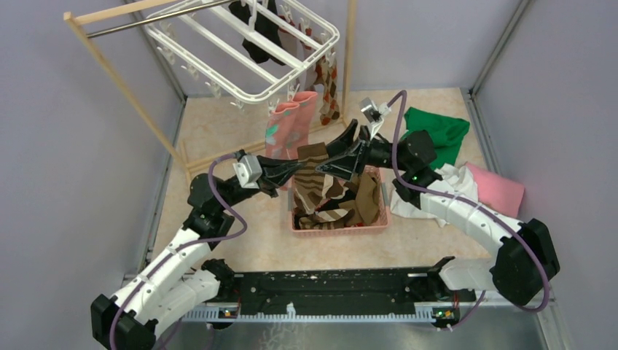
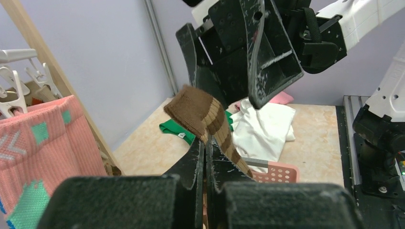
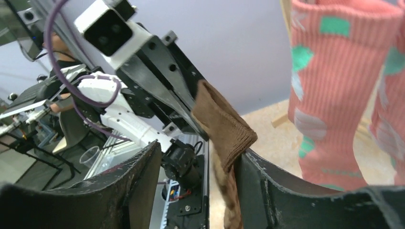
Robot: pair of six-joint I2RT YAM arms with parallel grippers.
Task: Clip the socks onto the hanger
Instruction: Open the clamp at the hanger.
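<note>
From above, the left gripper (image 1: 297,169) at centre frame pinches the brown-cream striped sock (image 1: 315,162) over the pink basket (image 1: 342,229). The right gripper (image 1: 348,148) has its jaw gap hidden behind its own fingers, and the white hanger (image 1: 244,51) at upper left, top cut off, carries pink-teal socks (image 1: 291,125). In the left wrist view the left fingers (image 2: 191,162) press together on the sock at lower centre, hiding its lower part, while the right jaws stand spread above its folded cuff. In the right wrist view the cuff sits between the spread right fingers (image 3: 286,191), close against the lower-right one, contact unclear, its tail cut off below.
</note>
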